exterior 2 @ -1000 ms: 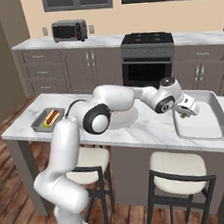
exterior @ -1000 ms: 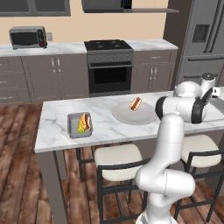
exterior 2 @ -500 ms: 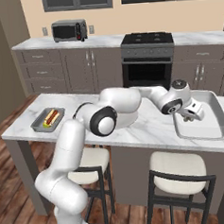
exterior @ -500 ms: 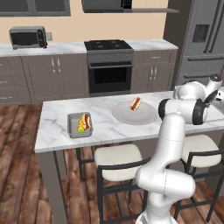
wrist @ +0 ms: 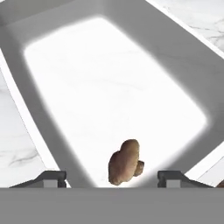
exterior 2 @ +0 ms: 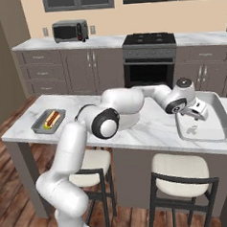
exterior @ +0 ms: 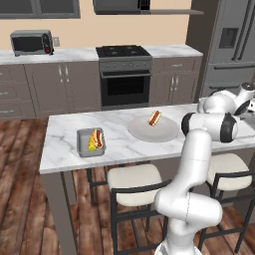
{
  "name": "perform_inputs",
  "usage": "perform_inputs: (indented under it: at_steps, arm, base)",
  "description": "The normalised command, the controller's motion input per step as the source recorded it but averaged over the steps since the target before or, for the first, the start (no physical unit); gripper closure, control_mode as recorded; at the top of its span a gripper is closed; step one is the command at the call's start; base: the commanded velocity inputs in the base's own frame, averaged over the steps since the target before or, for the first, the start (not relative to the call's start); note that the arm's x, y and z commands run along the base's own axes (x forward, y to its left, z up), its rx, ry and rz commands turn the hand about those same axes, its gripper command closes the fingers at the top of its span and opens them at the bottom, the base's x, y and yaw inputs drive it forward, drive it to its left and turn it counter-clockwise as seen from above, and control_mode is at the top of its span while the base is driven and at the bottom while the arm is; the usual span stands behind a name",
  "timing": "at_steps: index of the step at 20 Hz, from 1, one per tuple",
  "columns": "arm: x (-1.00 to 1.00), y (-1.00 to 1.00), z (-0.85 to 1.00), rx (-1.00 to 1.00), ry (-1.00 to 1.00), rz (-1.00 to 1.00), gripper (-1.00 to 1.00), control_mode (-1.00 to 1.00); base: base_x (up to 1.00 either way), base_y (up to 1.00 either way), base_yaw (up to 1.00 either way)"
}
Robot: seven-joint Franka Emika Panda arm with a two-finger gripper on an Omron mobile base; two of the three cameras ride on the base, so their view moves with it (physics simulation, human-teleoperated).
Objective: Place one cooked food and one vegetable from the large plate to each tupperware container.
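My gripper (wrist: 112, 178) hangs open over a grey tupperware container (wrist: 52, 39) at the island's right end, its fingertips (wrist: 51, 176) spread wide. A brown lumpy piece of food (wrist: 124, 162) sits between and below them, on the container's floor or just above it. From the right base camera, the gripper (exterior 2: 196, 118) points down into this container (exterior 2: 221, 127). A second tupperware container (exterior: 79, 144) near the island's left end holds a hot dog (exterior: 97, 137) and a yellow corn cob (exterior: 91, 145). The large plate (exterior: 142, 132) carries one hot dog (exterior: 154, 117).
Two stools (exterior: 134, 182) stand at the island's near side. My white arm (exterior 2: 134, 102) stretches across the counter, between the left container (exterior 2: 39, 126) and the right one. A stove (exterior: 123, 74) and a microwave (exterior: 31, 42) line the back wall, with a fridge (exterior: 231, 45) to the right.
The gripper has gone from shut to open and let go of the brown piece. The hand has shifted a little further right over the right-hand container.
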Motion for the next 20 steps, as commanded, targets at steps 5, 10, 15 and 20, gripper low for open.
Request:
perform_inputs:
  at_steps: [5,10,15,20]
  arm:
    - [-0.07,0.63,0.26,-0.09,-0.09,0.0,-1.0,-1.0]
    - [-0.18,1.0,0.45,-0.14,-0.04,0.04,-1.0,-1.0]
    - [-0.01,1.0,0.47,-0.04,-0.01,0.02,-1.0,-1.0]
    - [0.18,1.0,0.22,0.08,-0.03,-0.05,-1.0,-1.0]
  base:
    - [0.0,0.0,0.0]
    - [0.0,0.0,0.0]
    - [0.0,0.0,0.0]
    - [0.0,0.0,0.0]
